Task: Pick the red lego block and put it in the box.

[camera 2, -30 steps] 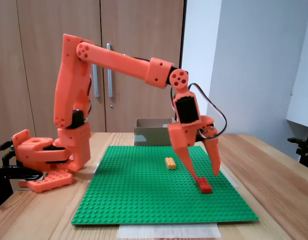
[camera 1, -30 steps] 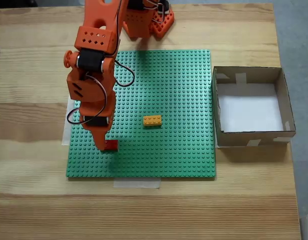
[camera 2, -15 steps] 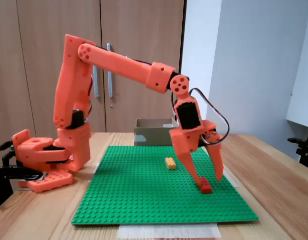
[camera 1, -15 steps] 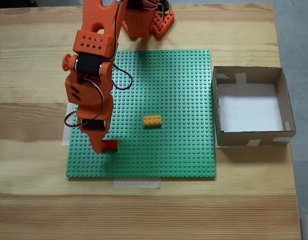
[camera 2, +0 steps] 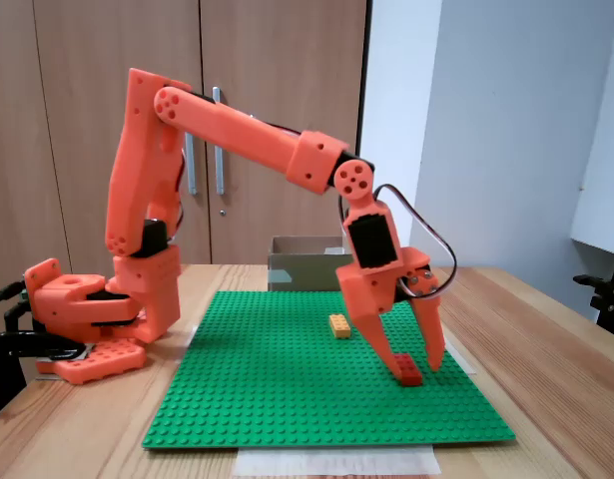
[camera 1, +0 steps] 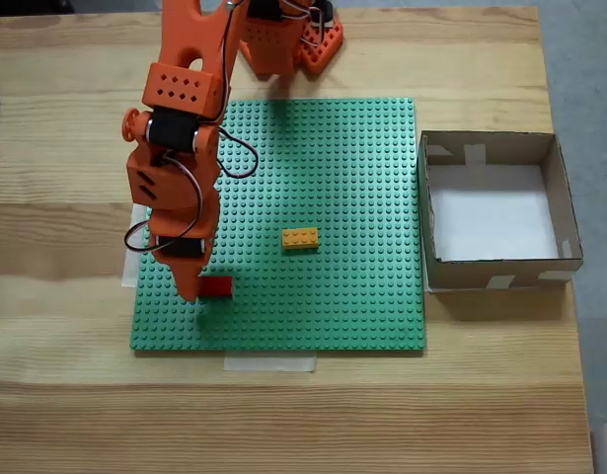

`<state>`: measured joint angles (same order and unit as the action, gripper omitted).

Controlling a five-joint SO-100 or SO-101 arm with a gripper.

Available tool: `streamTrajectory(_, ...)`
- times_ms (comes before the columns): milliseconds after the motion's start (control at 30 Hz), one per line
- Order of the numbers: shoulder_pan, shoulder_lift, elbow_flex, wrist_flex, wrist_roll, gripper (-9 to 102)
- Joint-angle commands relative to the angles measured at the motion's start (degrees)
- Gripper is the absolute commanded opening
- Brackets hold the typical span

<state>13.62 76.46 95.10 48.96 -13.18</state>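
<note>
The hand (camera 2: 420,366) is held open, its fingers spread to either side of the red lego block (camera 2: 408,371), which lies on the green baseplate (camera 1: 333,197) near its front left corner in the overhead-looking fixed view (camera 1: 216,287). The box (camera 1: 569,237) sits to the right on the desk (camera 1: 66,395).

My claw (camera 2: 420,369) stands low over the green baseplate (camera 1: 333,178) with its jaws spread, and the red lego block (camera 2: 408,372) sits in the gap between them, touching the plate. In the top-down fixed view, the only thing on the plate between me and the box (camera 1: 498,211) is the yellow-orange brick (camera 1: 300,238), off toward the box side and slightly back toward my base; bare studs lie all around it. The box stands just past the plate's edge, its cardboard walls rising above plate level, its top open and its white floor bare. Above the plate, nothing but my own arm (camera 2: 247,140) stands in the air.
</note>
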Motion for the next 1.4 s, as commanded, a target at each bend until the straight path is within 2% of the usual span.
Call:
streamTrajectory(0,-0.4,0.3,-0.2,-0.6,-0.4,15)
streamTrajectory(400,-2.5,-0.3,-0.4,3.4,2.7,15)
streamTrajectory(667,-3.2,-0.5,-0.5,4.0,4.3,25)
streamTrajectory(767,-3.2,-0.5,-0.5,4.0,4.7,32)
streamTrajectory(1367,-4.4,-6.5,-4.4,5.3,4.3,22)
